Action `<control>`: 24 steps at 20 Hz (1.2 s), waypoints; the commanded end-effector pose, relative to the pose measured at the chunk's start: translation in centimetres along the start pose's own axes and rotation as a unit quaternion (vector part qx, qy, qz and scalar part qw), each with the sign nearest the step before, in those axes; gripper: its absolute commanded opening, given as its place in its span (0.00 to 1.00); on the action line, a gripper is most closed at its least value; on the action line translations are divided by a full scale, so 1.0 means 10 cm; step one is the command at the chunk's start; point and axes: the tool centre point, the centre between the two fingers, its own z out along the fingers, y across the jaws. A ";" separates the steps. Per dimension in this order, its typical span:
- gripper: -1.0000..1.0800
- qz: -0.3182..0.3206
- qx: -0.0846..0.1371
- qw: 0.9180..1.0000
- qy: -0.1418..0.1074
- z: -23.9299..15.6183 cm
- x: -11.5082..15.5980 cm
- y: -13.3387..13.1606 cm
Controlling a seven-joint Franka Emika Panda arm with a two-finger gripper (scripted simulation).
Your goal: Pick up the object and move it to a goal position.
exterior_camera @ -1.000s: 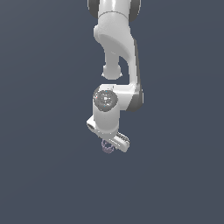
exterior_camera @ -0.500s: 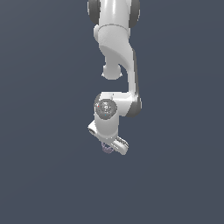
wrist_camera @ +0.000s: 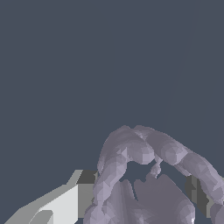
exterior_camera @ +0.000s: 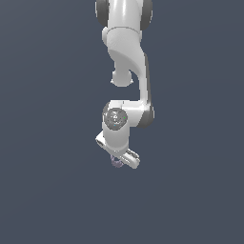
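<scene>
The object (exterior_camera: 116, 162) is a small dull purple-grey lumpy thing. In the exterior view only a bit of it shows under the white gripper (exterior_camera: 117, 161). In the wrist view the object (wrist_camera: 148, 175) fills the space between the two fingers (wrist_camera: 61, 203) as a bumpy ring. The gripper is shut on it, one finger on each side. The white arm hangs down from the top of the exterior view.
A plain dark blue-grey surface (exterior_camera: 52, 190) lies all around the arm. Nothing else shows on it.
The arm's wrist and gripper have come down over the object, then stayed in place while the fingers closed on it.
</scene>
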 end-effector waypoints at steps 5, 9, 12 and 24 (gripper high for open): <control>0.00 0.000 0.000 1.000 0.000 -0.02 -0.01 0.00; 0.00 0.000 0.000 1.000 0.000 -0.10 -0.05 0.01; 0.00 0.000 0.000 1.000 0.000 -0.21 -0.10 0.03; 0.00 0.000 0.001 1.000 0.000 -1.06 -0.48 0.13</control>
